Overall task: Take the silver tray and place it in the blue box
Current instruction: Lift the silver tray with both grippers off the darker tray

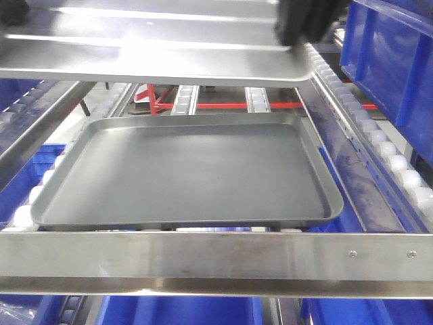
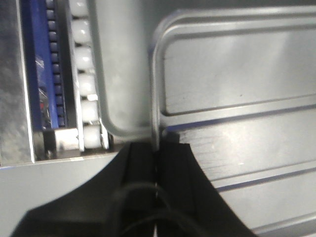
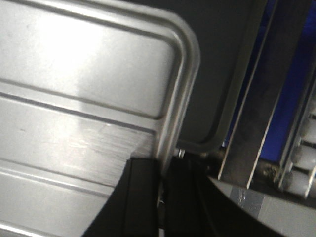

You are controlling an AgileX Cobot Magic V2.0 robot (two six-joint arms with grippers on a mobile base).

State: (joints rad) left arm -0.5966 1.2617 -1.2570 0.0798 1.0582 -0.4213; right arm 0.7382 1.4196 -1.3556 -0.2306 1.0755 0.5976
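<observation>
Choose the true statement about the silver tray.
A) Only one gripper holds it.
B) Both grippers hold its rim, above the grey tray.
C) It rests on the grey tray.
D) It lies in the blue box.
B: the left gripper and right gripper each clamp the rim of the silver tray, which hangs above the grey tray.

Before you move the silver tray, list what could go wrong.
1. The left gripper and right gripper pinch only the rim of the silver tray; uneven arm motion might twist it loose.
2. If it slips, it could land on the dark grey tray beneath.
3. The blue box stands close on the right; the tray's corner could clip its wall.
</observation>
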